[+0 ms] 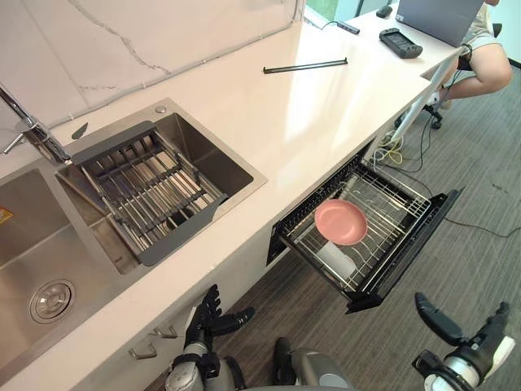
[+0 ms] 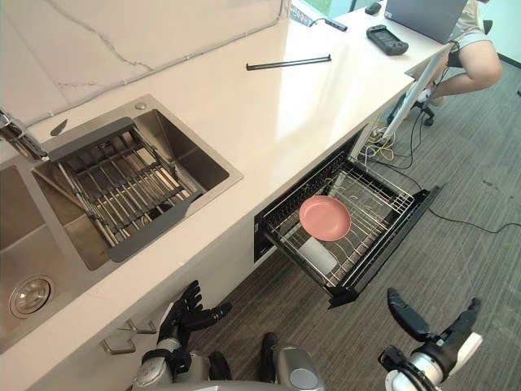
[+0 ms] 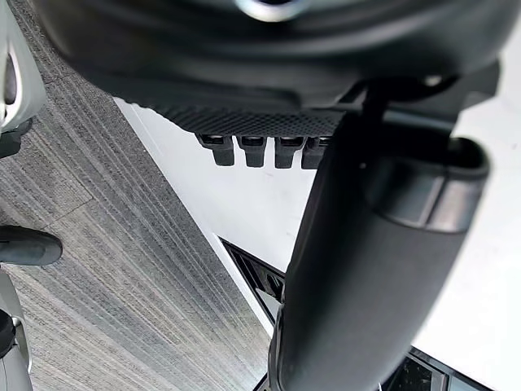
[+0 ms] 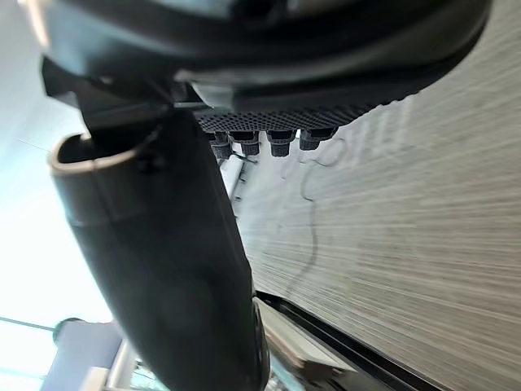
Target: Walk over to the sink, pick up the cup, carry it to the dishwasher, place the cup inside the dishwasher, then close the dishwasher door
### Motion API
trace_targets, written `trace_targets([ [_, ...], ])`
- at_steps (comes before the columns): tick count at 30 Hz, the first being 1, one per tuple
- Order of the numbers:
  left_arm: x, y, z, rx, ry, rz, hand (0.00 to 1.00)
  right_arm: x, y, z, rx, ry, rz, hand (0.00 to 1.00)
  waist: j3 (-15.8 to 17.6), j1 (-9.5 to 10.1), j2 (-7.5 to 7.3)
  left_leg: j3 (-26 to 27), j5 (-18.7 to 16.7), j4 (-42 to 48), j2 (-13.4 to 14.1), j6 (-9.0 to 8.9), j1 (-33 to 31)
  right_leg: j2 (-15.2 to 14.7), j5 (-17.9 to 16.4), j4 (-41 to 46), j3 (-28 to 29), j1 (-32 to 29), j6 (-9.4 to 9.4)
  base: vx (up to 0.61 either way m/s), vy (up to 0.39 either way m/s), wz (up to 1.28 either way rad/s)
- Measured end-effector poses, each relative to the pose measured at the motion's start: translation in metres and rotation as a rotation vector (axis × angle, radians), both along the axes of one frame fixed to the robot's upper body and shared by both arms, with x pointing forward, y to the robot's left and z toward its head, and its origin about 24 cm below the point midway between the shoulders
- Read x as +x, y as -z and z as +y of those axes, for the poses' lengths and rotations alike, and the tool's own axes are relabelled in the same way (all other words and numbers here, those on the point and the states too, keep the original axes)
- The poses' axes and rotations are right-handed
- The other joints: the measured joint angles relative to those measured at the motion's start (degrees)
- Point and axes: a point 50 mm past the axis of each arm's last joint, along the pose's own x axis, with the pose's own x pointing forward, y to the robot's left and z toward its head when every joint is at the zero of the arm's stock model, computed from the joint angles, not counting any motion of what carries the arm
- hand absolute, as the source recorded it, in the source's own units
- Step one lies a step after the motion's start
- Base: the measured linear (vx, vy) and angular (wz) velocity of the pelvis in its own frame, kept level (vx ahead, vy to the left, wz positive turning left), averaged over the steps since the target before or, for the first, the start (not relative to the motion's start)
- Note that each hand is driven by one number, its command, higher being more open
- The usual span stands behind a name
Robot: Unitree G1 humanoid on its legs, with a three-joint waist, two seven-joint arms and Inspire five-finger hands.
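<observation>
Low before the white cabinet front [image 1: 244,269], under the worktop's [image 1: 309,114] near edge: left hand [image 1: 207,316], loosely spread, thumb out to the side, empty. Same reading in its own wrist view, with straight fingers [image 3: 254,151] in a row over grey floor and cabinet front. Off to the lower right, above the wood-grain floor [image 1: 480,244]: right hand [image 1: 435,319], thumb and fingers wide apart, holding nothing, near the dishwasher's outer corner but not touching it. Between the two hands and further out, below the worktop's near edge: dishwasher [image 1: 285,224] open, dark door [image 1: 407,248] out over the floor, wire rack [image 1: 391,199] drawn out with it. In that rack: pink plate [image 1: 341,221] and, just beside it on the robot's side, a white cup [image 1: 334,257], apparently lying on its side, well apart from both hands. Up on the worktop, toward its left end: steel sink [image 1: 220,167] with a dark-framed drying rack [image 1: 146,187] laid across it. Left of that, a second basin [image 1: 24,236] with a round drain [image 1: 51,301], and a tap [image 1: 32,134] at the back edge between the two. Near the worktop's far edge: thin black bar [image 1: 305,65]. Past the far right corner, on a white desk [image 1: 423,61]: laptop [image 1: 440,16], black handheld device [image 1: 400,42], and beside the desk a seated person's leg [image 1: 488,61].
</observation>
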Motion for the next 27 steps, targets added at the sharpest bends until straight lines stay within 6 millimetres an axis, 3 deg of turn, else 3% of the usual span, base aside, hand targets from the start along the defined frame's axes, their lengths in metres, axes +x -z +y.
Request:
trace_targets([
  [3, 0.004, 0.000, 0.001, 0.004, 0.006, -0.003, 1.00, 0.007, 0.008, 0.002, 0.090, -0.003, -0.072, 1.00, 1.02, 0.05, -0.18, -0.03, -0.67, 1.36, 0.55, 0.18, -0.59, 0.05, -0.29, 0.73, -0.22, -0.40, 0.02, 0.00, 0.000, 0.00],
  [6, 0.015, -0.004, 0.001, 0.005, 0.013, -0.024, 1.00, 0.027, 0.006, 0.001, 0.157, -0.031, -0.191, 1.00, 3.45, 0.18, -0.06, -0.18, -1.24, 3.32, 0.92, 0.44, -3.22, -0.38, -0.53, 2.54, -0.56, -3.10, -0.05, -0.04, 0.033, 0.01],
  [12, 0.041, -0.015, 0.004, 0.001, 0.013, -0.083, 1.00, 0.072, -0.011, -0.001, 0.216, -0.116, -0.397, 1.00, 9.19, 1.39, 0.13, -0.33, -1.53, 5.69, 1.19, 1.03, -8.28, -0.96, -0.38, 5.01, -0.62, -8.20, -0.15, -0.01, 0.008, 0.00],
  [18, 0.058, -0.024, 0.002, -0.020, 0.002, -0.133, 1.00, 0.115, -0.038, -0.003, 0.252, -0.214, -0.588, 1.00, 12.16, 1.71, 0.68, -0.88, -1.52, 6.72, 1.00, 1.38, -12.00, -1.42, -0.32, 6.82, -0.67, -12.00, -0.42, 0.02, 0.004, 0.02],
  [27, 0.074, -0.034, -0.002, -0.032, 0.015, -0.171, 1.00, 0.136, -0.058, -0.015, 0.328, -0.265, -0.818, 1.00, 13.96, 1.57, 1.91, -2.97, -0.99, 6.63, -0.86, 2.26, -15.73, -3.02, -0.78, 8.94, -1.10, -16.03, -0.46, -0.01, 0.004, 0.06],
])
